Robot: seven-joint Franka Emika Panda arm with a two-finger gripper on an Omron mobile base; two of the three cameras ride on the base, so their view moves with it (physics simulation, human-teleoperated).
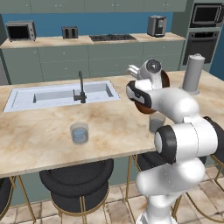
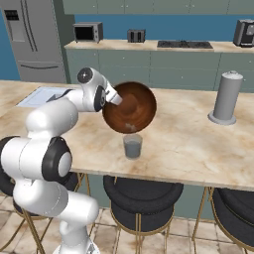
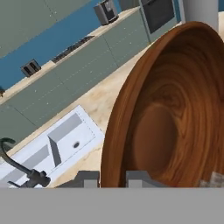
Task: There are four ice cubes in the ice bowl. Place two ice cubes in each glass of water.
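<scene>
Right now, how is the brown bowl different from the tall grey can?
The ice bowl is wide, reddish-brown and tipped on its edge, held off the counter by the tool. The grey canister is tall, narrow and stands upright on that counter. Both are round.

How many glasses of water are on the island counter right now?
2. One glass stands alone on the counter in front of the sink; the other glass sits directly below the tilted ice bowl held by the gripper.
</scene>
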